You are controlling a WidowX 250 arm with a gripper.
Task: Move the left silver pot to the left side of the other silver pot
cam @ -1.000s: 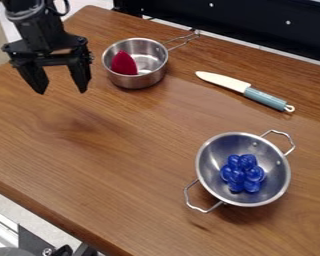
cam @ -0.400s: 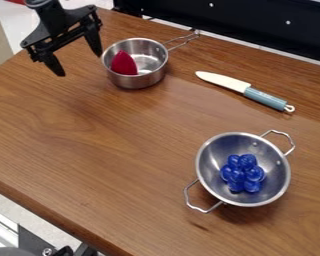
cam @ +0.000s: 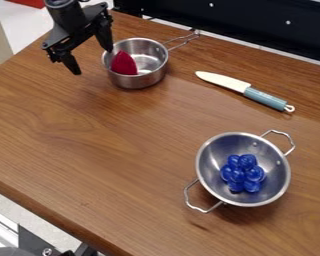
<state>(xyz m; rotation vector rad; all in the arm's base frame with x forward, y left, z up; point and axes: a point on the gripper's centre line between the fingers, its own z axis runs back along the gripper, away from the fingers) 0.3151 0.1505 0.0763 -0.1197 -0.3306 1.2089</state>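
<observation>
Gripper (cam: pixel 92 61): by the far-left corner of the bench (cam: pixel 122 150), tilted, one fingertip lower and further left than the other. We read it as wide open, fingers well spread, holding nothing.
Left silver pot (cam: pixel 137 82): upright on the bench, near the far-left corner, just beside the gripper. We can't tell if the right-hand fingertip touches its rim or only hangs close to it.
Pot handle (cam: pixel 179 44): long wire loop, running from the pot's right side to the far edge.
Red wedge (cam: pixel 124 64): inside that pot, against the left part of the wall, pointed end up.
Other silver pot (cam: pixel 280 186): upright, well apart from the first, on the right-hand part of the bench. We count two wire handles, one out toward the near edge, one out toward the far edge.
Blue grapes (cam: pixel 243 174): bunched in the bottom of the two-handled pot.
Knife (cam: pixel 219 80): flat between the pots and the far edge, white blade toward the left pot, blue-grey grip toward the right.
Black panel (cam: pixel 223 20): stands along the far edge, behind everything we list.
</observation>
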